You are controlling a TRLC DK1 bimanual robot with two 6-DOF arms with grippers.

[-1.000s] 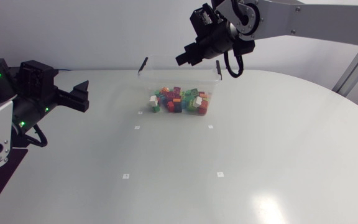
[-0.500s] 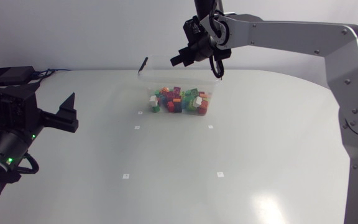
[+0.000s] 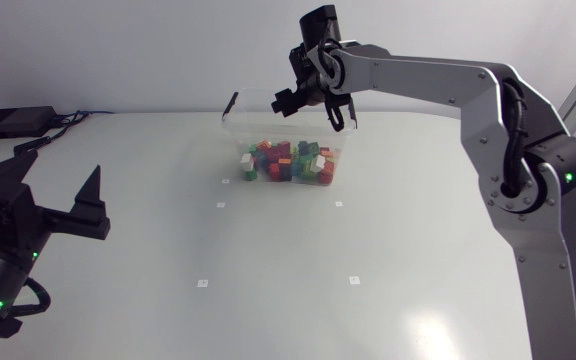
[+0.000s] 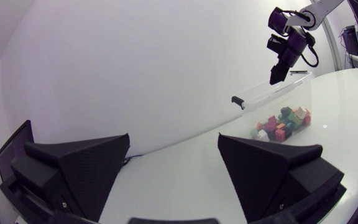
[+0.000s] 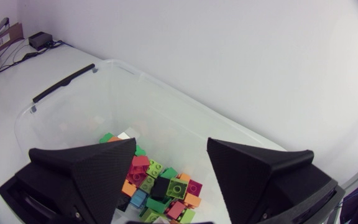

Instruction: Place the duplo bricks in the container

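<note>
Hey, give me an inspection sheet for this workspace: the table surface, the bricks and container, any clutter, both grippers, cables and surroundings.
Surface: white table, bare apart from small square markers.
Job's things: coloured bricks piled inside the clear container at the far middle of the table; no loose bricks seen outside it.
Clutter: nothing seen.
Grippers: left gripper open and empty, at the table's left edge; right gripper open and empty, above the container.
Cables: black cable loop hanging beside the right gripper; black box with cords at the far left corner.
Surroundings: white wall behind the table; side desk with equipment, a dark screen and a cardboard box in view.
</note>
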